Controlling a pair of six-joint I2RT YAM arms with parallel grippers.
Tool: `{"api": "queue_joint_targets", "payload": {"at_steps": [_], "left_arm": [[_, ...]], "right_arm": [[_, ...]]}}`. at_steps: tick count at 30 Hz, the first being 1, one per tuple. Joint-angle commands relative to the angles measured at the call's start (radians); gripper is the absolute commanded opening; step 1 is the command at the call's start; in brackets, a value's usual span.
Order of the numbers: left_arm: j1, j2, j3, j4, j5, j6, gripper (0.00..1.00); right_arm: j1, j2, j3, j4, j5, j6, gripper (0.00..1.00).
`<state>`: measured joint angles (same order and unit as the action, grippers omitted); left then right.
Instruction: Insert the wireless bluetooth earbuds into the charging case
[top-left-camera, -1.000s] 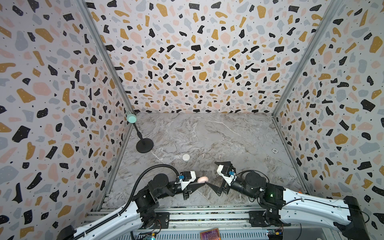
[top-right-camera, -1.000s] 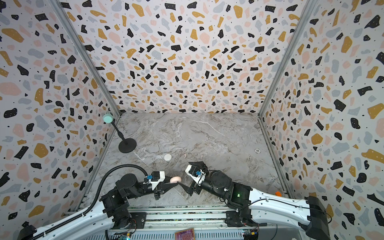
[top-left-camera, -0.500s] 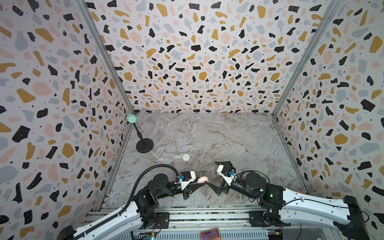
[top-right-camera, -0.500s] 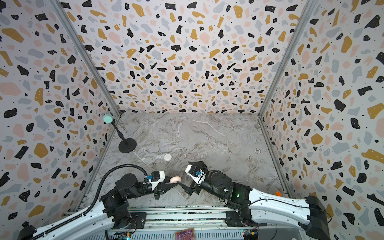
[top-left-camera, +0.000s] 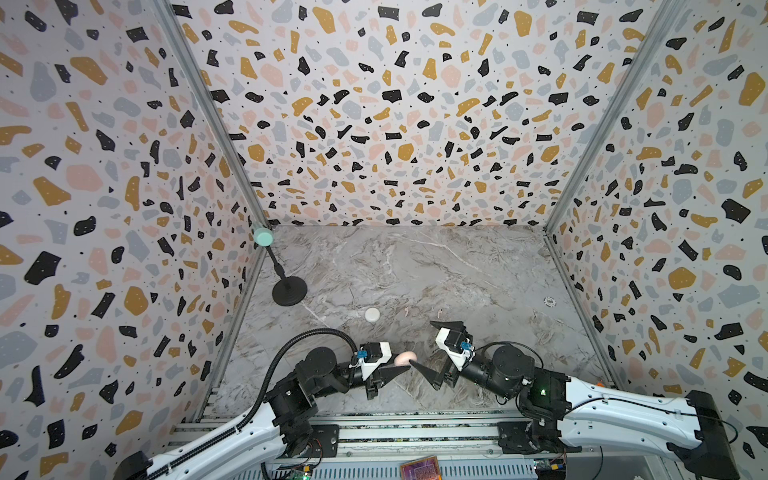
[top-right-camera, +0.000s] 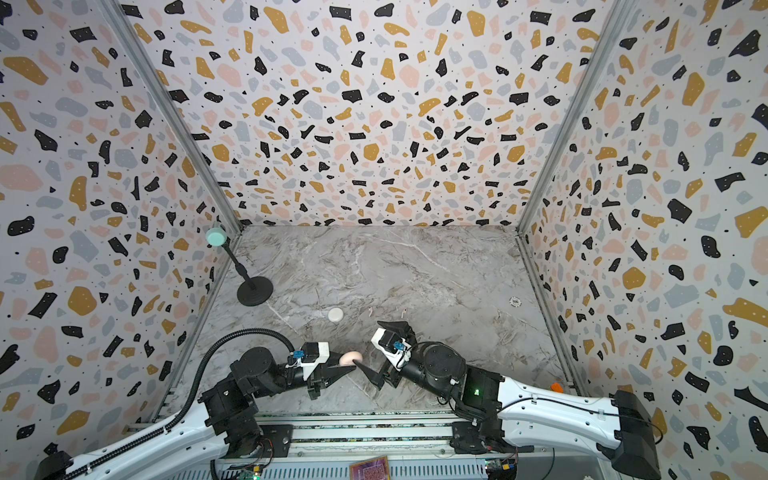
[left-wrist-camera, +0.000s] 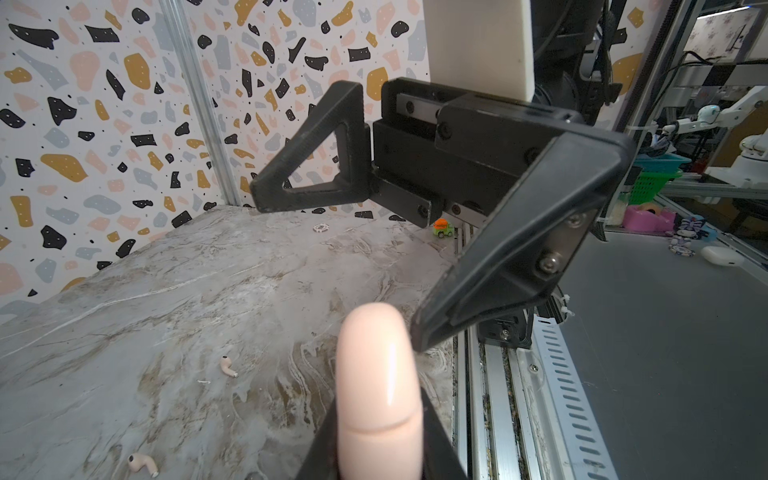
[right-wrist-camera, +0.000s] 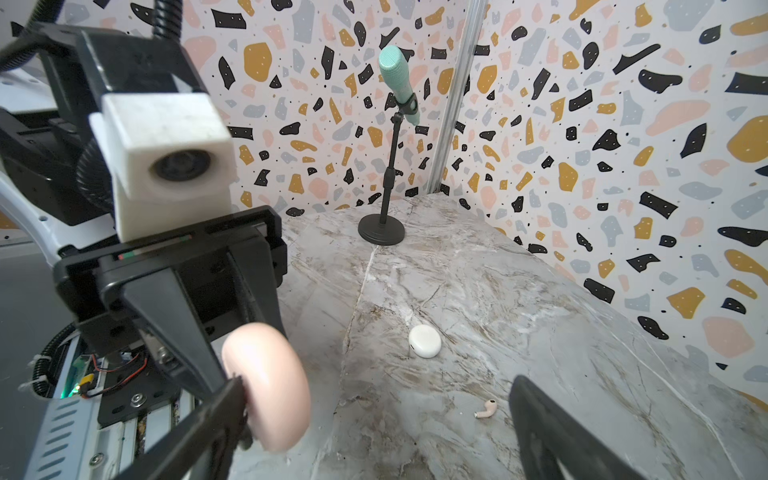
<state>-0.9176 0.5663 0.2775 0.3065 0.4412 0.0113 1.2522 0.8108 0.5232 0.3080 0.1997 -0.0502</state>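
the marble table carries a mint microphone on a black stand in its far left corner. near the front edge the left gripper is clenched on a round, glossy pink case, lid closed, held on edge above the table. the right gripper gapes wide, one tip at that case's rim. a closed white case lies further back. two pale pink stemmed earbuds lie loose just to its right. a chip bears print too small to read.
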Motion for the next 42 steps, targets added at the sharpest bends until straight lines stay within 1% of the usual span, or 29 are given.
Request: {"api": "queue_joint_targets", "payload": {"at_steps": [1, 21, 24, 28, 30, 32, 35, 36, 39, 42], "left_arm": [[-0.012, -0.015, 0.012, 0.046, 0.060, 0.015, 0.00], [-0.015, -0.032, 0.008, 0.049, 0.083, 0.023, 0.00], [-0.016, -0.034, 0.007, 0.048, 0.078, 0.026, 0.00], [-0.015, -0.040, 0.008, 0.042, 0.060, 0.039, 0.00], [-0.015, -0.050, 0.006, 0.040, 0.044, 0.055, 0.00], [-0.015, -0.067, 0.000, 0.040, 0.019, 0.079, 0.00], [-0.015, -0.105, -0.013, 0.046, -0.021, 0.108, 0.00], [-0.015, -0.116, -0.019, 0.051, -0.031, 0.117, 0.00], [-0.015, -0.150, -0.032, 0.057, -0.072, 0.140, 0.00], [-0.034, -0.180, 0.012, -0.014, -0.109, 0.176, 0.00]], "right_arm": [[-0.004, -0.013, 0.001, 0.024, 0.058, 0.002, 0.99], [-0.003, 0.008, -0.004, 0.036, 0.060, 0.010, 0.99], [-0.005, 0.001, -0.002, 0.036, 0.059, 0.011, 0.99], [-0.003, -0.037, 0.008, 0.038, 0.091, 0.048, 0.99], [-0.005, -0.057, 0.019, 0.032, 0.136, 0.082, 0.99], [-0.005, -0.068, 0.043, -0.002, 0.214, 0.151, 0.99], [-0.021, -0.053, 0.119, -0.138, 0.343, 0.297, 0.99], [-0.033, -0.042, 0.151, -0.192, 0.364, 0.340, 0.99], [-0.099, 0.002, 0.249, -0.357, 0.367, 0.482, 0.99], [-0.182, 0.039, 0.331, -0.482, 0.302, 0.561, 0.99]]}}
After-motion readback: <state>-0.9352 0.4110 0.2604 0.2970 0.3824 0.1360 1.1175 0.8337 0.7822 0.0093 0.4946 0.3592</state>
